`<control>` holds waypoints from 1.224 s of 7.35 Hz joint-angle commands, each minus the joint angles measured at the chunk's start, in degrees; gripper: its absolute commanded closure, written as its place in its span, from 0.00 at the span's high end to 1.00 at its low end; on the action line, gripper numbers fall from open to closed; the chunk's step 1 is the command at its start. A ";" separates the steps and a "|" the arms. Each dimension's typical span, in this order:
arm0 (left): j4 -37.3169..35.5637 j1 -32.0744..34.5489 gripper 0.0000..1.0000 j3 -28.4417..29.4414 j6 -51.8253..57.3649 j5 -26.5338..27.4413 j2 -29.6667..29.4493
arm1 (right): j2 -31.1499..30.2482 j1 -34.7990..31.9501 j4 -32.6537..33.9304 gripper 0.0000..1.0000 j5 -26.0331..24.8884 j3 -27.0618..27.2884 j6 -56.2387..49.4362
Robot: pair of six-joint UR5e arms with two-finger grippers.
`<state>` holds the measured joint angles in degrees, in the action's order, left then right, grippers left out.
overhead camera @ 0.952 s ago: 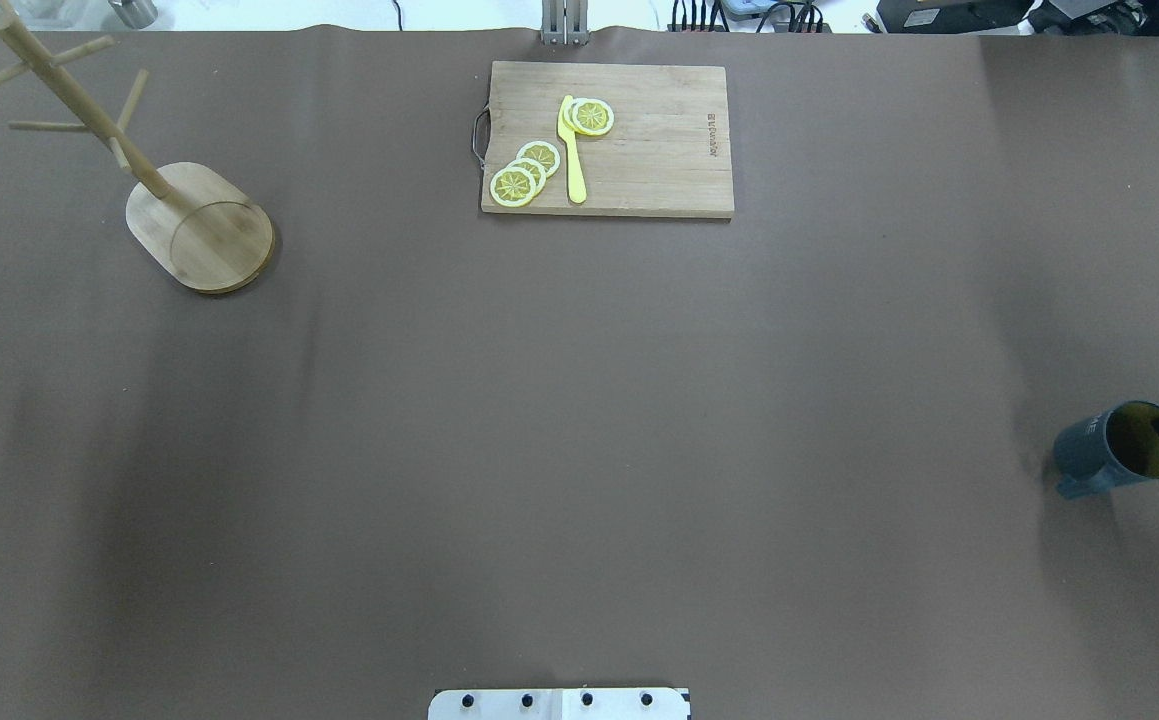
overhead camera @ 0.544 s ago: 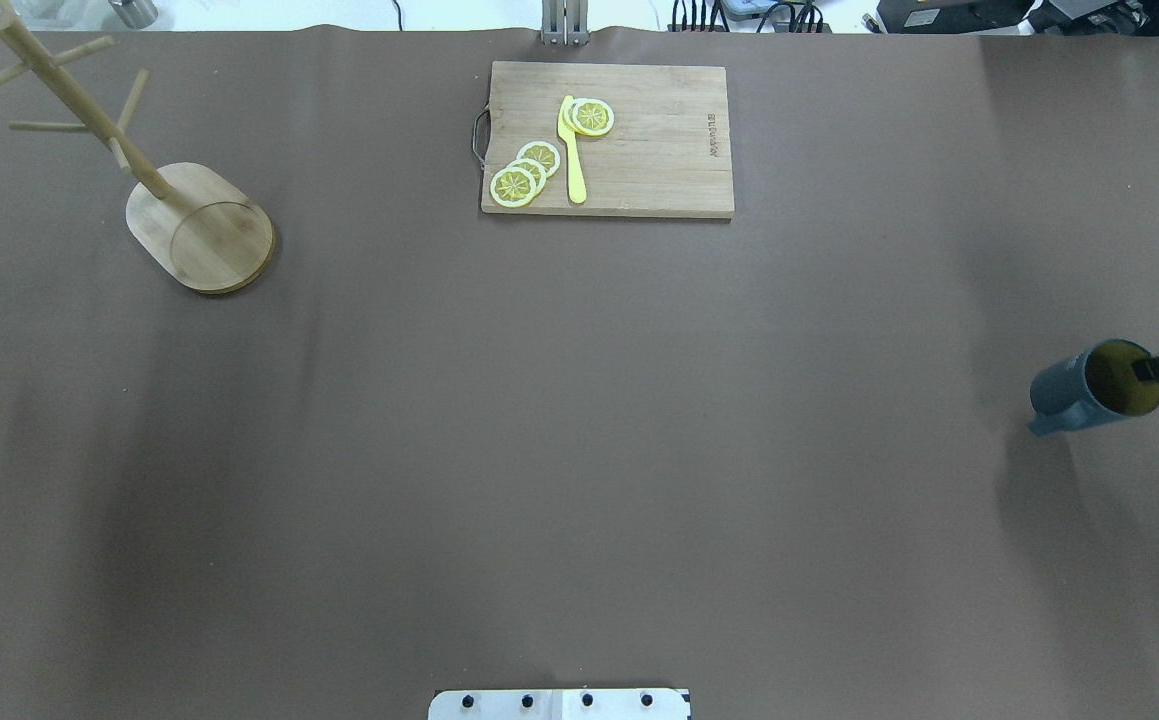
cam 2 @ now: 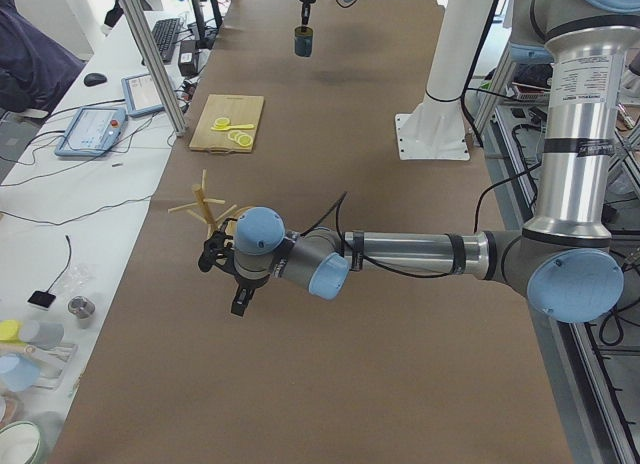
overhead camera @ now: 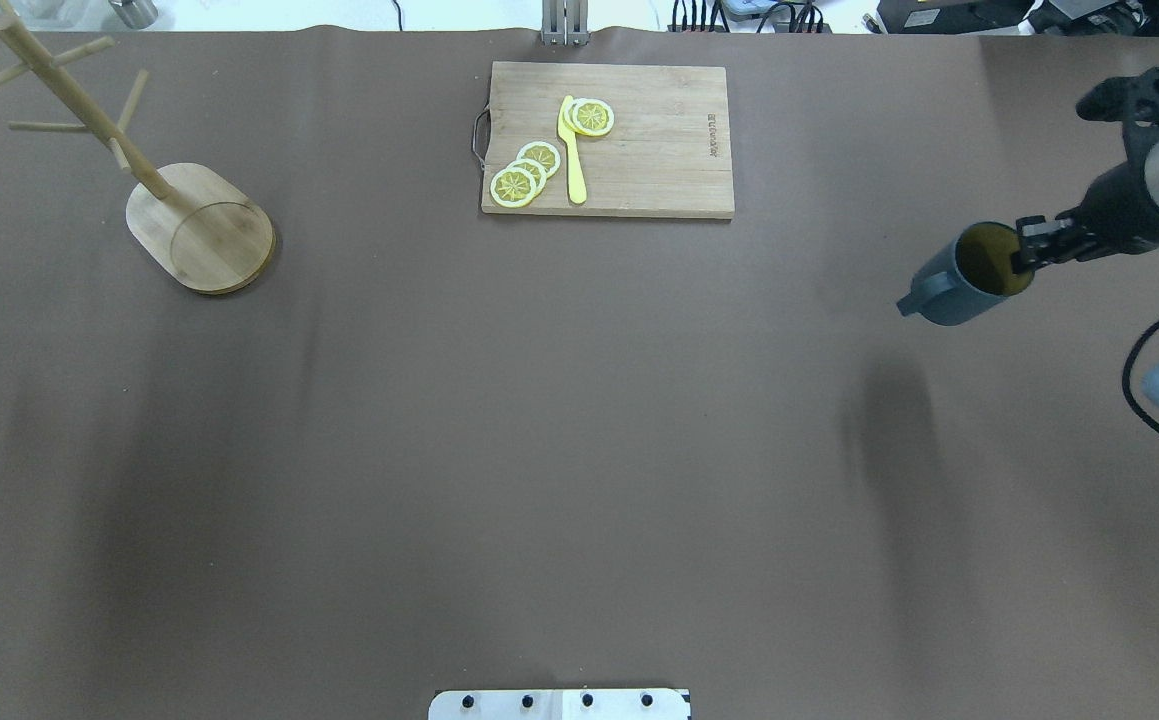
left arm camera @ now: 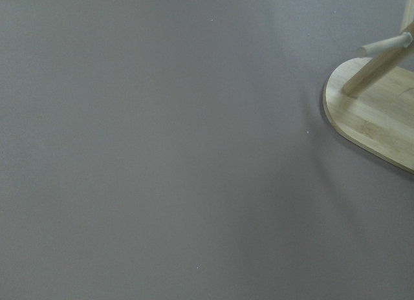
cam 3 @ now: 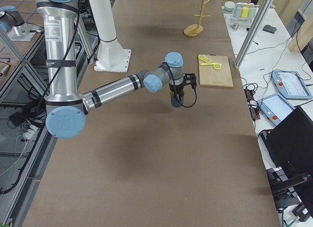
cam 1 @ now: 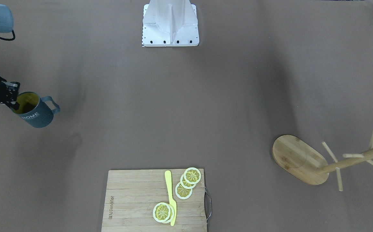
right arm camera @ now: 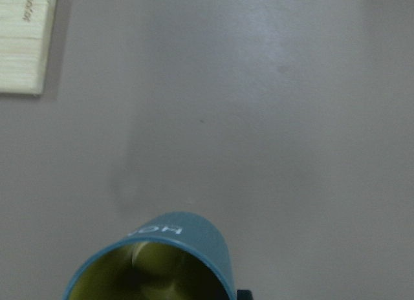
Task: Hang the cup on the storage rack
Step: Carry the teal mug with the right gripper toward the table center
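Spotted cup [overhead camera: 959,285] at the right side of the worktop [overhead camera: 539,450], lifted clear of the surface, shadow cast nearer on the brown cover. Tilted, yellow inside showing, handle [overhead camera: 914,302] pointing left, white "HOME" lettering on the side. Pinched at the rim by the right claw [overhead camera: 1024,255], jaws closed across the cup wall, one inside the mouth, one outside. Logged rack [overhead camera: 199,230] upright at far left, well apart from the cup. Noted cutting board [overhead camera: 659,150] at far centre, carrying lemon slices [overhead camera: 514,185] and a yellow knife [overhead camera: 572,160]. Caught left claw [cam 2: 240,302] only in the left side view, hovering near the rack; cannot tell whether wide or narrow.
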<state>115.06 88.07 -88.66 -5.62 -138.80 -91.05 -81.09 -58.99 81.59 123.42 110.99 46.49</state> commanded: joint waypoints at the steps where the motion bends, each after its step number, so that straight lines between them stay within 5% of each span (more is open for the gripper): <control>1: -0.01 0.00 0.99 0.06 -0.01 0.02 0.00 | 10.39 7.88 7.41 0.00 -5.34 0.02 17.84; 5: -0.01 0.00 0.99 0.06 -0.01 0.02 0.00 | 23.40 22.65 16.74 0.00 -17.32 -1.73 48.61; 9: -0.01 0.00 0.99 0.59 -0.01 0.02 0.00 | 36.07 30.58 17.37 0.00 -23.39 -13.49 68.17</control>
<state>115.05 88.07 -88.20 -5.63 -138.78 -91.05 -48.28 -30.48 98.94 101.74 100.98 109.37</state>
